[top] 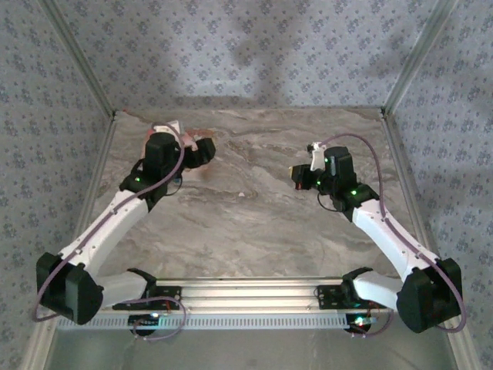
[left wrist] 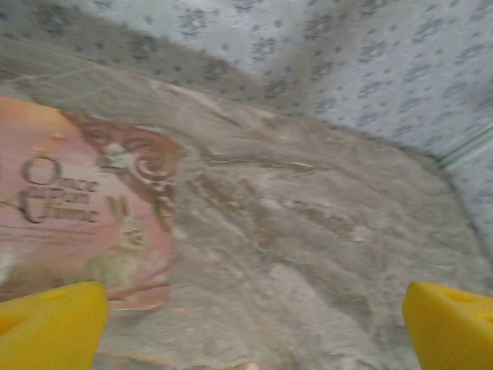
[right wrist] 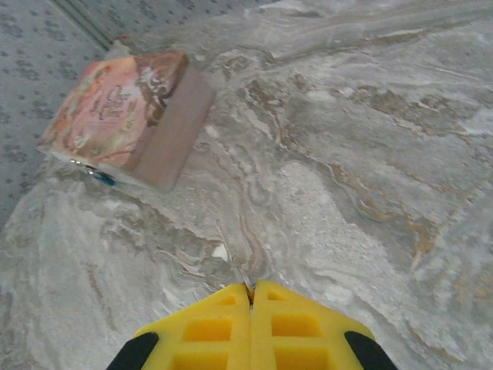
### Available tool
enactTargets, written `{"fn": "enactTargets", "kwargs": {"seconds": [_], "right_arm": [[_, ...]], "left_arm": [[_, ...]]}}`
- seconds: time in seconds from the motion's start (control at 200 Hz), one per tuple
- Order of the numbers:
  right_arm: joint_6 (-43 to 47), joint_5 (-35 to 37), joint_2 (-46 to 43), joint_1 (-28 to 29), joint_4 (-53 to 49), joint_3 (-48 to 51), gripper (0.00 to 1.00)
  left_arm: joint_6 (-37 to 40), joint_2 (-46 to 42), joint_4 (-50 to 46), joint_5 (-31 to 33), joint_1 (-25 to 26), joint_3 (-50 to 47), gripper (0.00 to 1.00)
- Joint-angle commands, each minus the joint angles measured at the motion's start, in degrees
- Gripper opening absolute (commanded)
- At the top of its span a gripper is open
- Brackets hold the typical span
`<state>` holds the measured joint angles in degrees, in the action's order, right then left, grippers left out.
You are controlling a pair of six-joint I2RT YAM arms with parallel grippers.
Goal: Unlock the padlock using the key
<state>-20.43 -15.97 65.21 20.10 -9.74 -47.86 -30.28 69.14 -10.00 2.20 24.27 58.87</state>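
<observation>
A pink storybook-style box (right wrist: 127, 108), printed with a rabbit, lies on the marble table at the far left. Small silvery fittings and a blue bit (right wrist: 92, 171) sit on its lower edge; I cannot make out the padlock clearly. My right gripper (right wrist: 251, 291) is shut on a thin metal key (right wrist: 233, 262), whose blade points toward the box from well short of it. My left gripper (left wrist: 254, 327) is open above the box (left wrist: 85, 208), with its yellow fingers (left wrist: 54, 324) wide apart. From above, the left gripper (top: 202, 151) is over part of the box (top: 188, 139), and the right gripper (top: 299, 176) is mid-right.
The marble table (top: 254, 216) is fenced by patterned walls at the back and both sides, with metal corner posts (top: 400, 73). A slotted metal rail (top: 246, 297) runs along the near edge between the arm bases. A small white fleck (right wrist: 221, 251) lies on the table under the key.
</observation>
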Motion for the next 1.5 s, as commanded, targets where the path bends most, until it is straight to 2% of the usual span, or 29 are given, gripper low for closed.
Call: {"fn": "enactTargets", "kwargs": {"seconds": [0.0, 0.22, 0.63, 0.839, 1.069, 1.494], "right_arm": [[-0.3, 2.8, -1.3, -0.2, -4.6, -2.1, 0.0], [-1.8, 5.2, -2.3, 0.5, -6.9, -1.3, 0.0], [-1.9, 6.3, -2.1, 0.7, -8.5, -1.0, 0.0], [-2.2, 6.5, -2.2, 1.0, -9.4, -0.9, 0.0], [-3.1, 6.7, -2.6, 1.2, -11.2, -1.1, 0.0], [-6.2, 4.5, -2.1, 1.3, -13.7, -3.8, 0.0]], "left_arm": [[7.2, 2.5, -10.8, 2.7, -0.9, 4.4, 0.98], [9.7, 11.9, -15.2, 0.6, -0.7, 11.1, 0.96], [12.4, 33.8, -18.9, 1.3, -0.7, 26.3, 0.95], [12.9, 41.6, -20.9, 1.0, -0.7, 32.9, 0.95], [13.0, 44.4, -21.5, 1.0, -0.7, 33.9, 0.94], [13.6, 43.7, -24.6, 2.9, -0.4, 31.1, 0.94]]}}
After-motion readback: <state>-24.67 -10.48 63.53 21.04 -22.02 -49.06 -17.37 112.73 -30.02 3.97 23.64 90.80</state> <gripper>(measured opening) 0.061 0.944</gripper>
